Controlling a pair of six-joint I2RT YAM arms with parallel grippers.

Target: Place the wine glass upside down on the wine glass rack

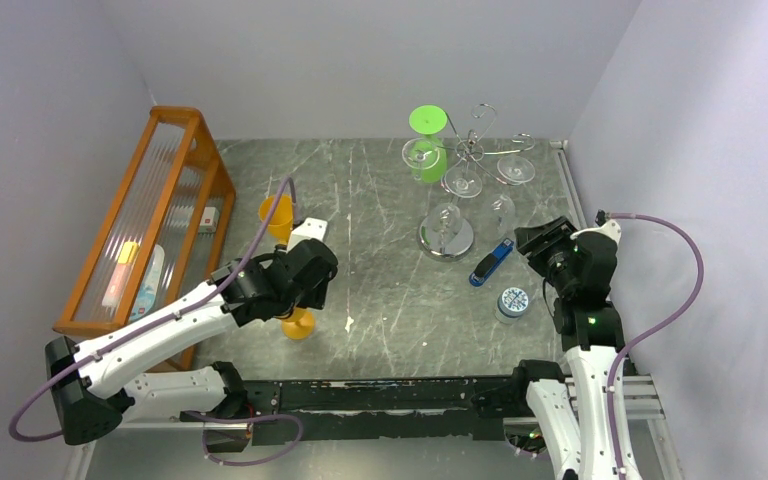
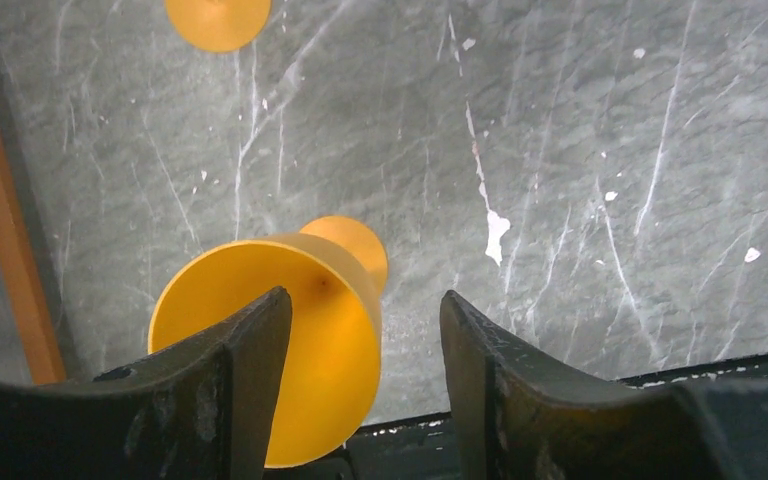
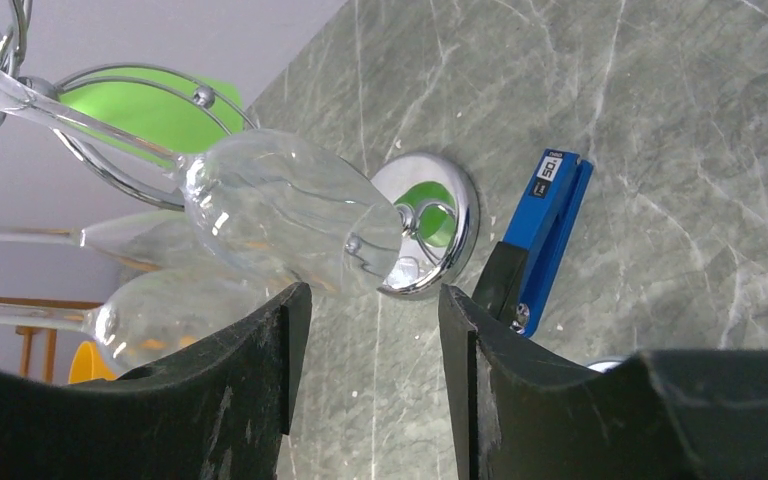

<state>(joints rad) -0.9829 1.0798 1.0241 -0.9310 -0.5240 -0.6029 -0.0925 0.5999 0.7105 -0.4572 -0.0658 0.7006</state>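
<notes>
A yellow wine glass [image 2: 300,340] stands near the table's front left, its foot [image 1: 298,323] showing under my left gripper [image 1: 301,298]. In the left wrist view that gripper [image 2: 365,297] is open just above the bowl: the left finger overlaps the bowl's mouth, the right finger is clear of it. The chrome wine glass rack [image 1: 468,148] stands at the back right on its round mirrored base [image 1: 446,238], with clear glasses [image 3: 280,210] and a green one [image 1: 427,140] hanging upside down. My right gripper [image 1: 533,241] is open and empty beside it [image 3: 373,292].
A second yellow glass [image 1: 278,215] stands by the orange wooden rack [image 1: 150,215] along the left wall. A blue tool [image 1: 491,262] and a small round tin [image 1: 513,301] lie right of the chrome base. A black rail [image 2: 560,390] runs along the near edge.
</notes>
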